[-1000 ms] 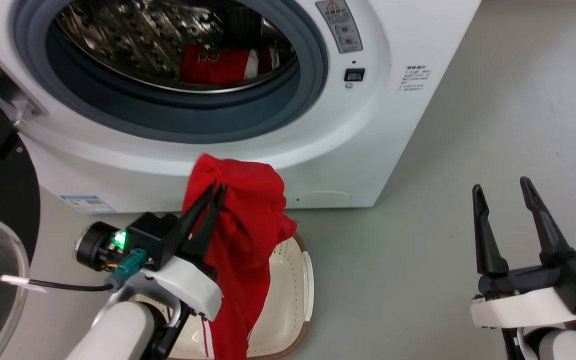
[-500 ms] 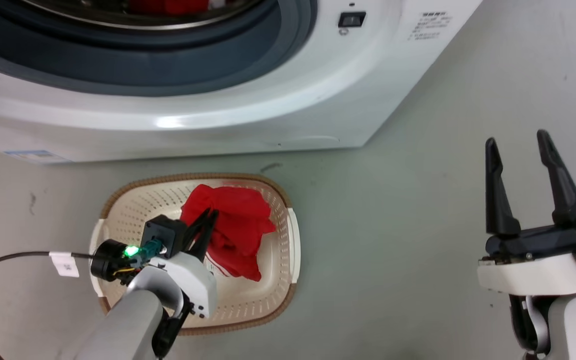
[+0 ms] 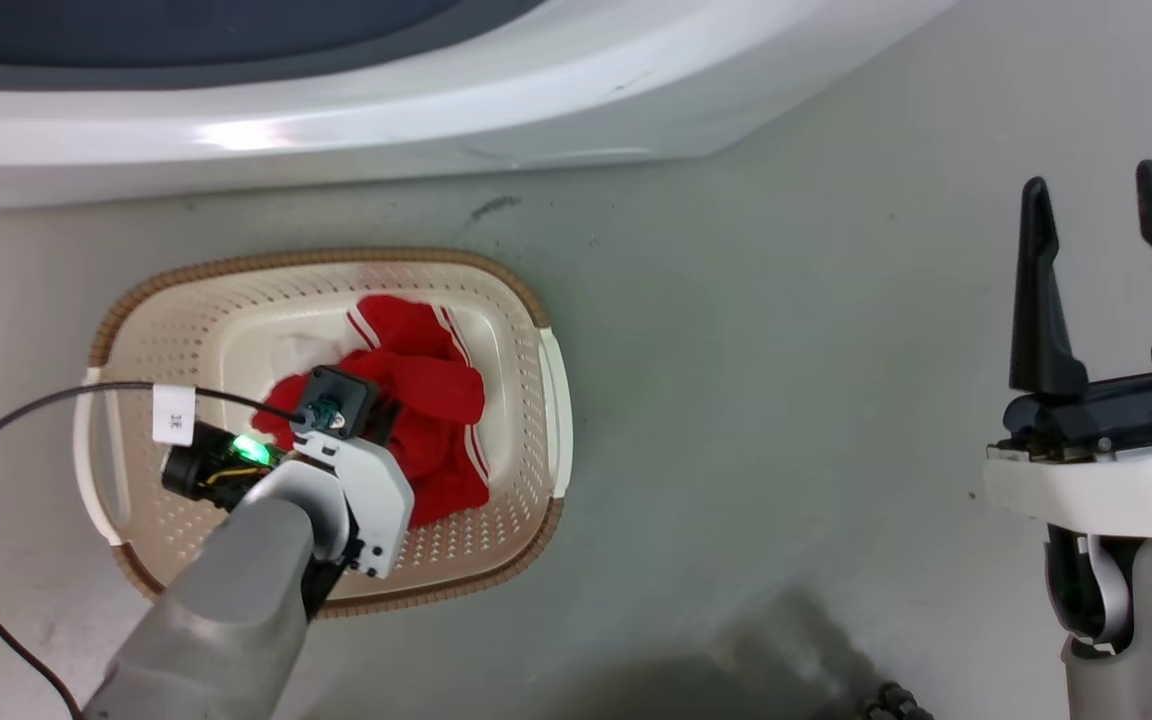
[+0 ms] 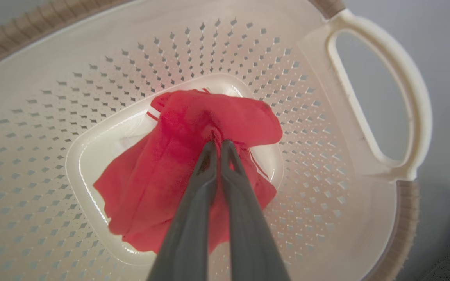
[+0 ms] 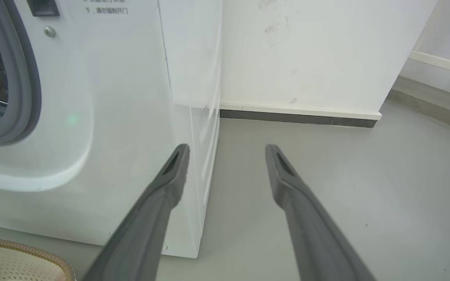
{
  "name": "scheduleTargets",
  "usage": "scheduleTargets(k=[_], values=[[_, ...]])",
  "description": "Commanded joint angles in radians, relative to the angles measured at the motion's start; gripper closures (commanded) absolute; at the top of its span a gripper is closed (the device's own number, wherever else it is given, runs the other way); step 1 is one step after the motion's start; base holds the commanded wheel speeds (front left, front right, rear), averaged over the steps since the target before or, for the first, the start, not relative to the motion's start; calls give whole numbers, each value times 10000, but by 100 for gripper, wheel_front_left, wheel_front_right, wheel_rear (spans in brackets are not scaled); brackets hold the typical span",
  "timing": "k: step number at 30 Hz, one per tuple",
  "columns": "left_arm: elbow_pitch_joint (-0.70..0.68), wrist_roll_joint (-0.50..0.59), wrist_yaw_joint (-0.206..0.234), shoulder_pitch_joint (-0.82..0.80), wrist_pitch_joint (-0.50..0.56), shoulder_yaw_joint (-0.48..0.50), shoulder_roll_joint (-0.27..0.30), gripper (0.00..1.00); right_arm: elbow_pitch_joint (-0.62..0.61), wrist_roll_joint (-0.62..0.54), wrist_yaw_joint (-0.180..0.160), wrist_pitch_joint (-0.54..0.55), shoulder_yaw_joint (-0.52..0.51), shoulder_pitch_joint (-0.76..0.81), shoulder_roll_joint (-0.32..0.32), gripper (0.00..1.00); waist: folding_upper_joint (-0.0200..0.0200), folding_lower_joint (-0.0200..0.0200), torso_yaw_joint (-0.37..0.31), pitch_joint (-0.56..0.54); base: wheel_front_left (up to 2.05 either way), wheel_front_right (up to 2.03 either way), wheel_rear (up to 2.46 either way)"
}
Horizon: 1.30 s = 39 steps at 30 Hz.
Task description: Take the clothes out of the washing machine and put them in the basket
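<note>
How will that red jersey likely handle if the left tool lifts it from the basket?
Probably floppy: the jersey lies crumpled in folds on the basket floor, so it would drape from the pinch. Likely light: the thin fabric bunches small in the shut left tool.

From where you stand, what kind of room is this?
Probably a laundry area: a large white front-loading washing machine stands on a grey floor, with a cream perforated plastic basket holding a red jersey before it.

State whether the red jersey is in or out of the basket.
In: the red jersey lies crumpled on the basket floor, within its rim, the left tool shut on it.
</note>
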Motion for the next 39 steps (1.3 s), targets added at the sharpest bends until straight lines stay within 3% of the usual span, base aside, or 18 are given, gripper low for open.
scheduleTargets(k=[1, 8, 16, 17, 18, 31, 39], values=[[191, 115, -43, -219, 41, -54, 34, 100, -69, 25, -7, -21, -29, -172, 17, 0, 0, -2, -132, 430, 0, 0, 0], [1973, 415, -146, -1147, 436, -617, -50, 100, -185, 108, -7, -21, -118, -426, 15, 0, 0, -2, -292, 1181, 0, 0, 0], [2644, 474, -198, -1440, 948, -1186, -380, 98, -132, 62, -7, -21, -140, -520, 17, 0, 0, -2, -302, 1426, 0, 0, 0], [2667, 481, -201, -1426, 916, -1224, -398, 14, -115, 53, -7, -19, -118, -527, 17, 0, 0, -2, -280, 1367, 0, 0, 0], [2675, 463, -204, -1403, 820, -1247, -435, 0, -98, 47, -7, -20, -111, -531, 15, 0, 0, -2, -248, 1273, 0, 0, 0], [2776, -72, -143, -468, -695, -1068, -922, 0, 269, -224, -7, -20, 41, 153, 14, 0, 0, -2, 264, -843, 0, 0, 0], [2215, -616, 220, 258, -1126, -447, -1055, 0, 476, -407, -7, -20, 85, 760, 14, 0, 0, -2, 622, -2263, 0, 0, 0]])
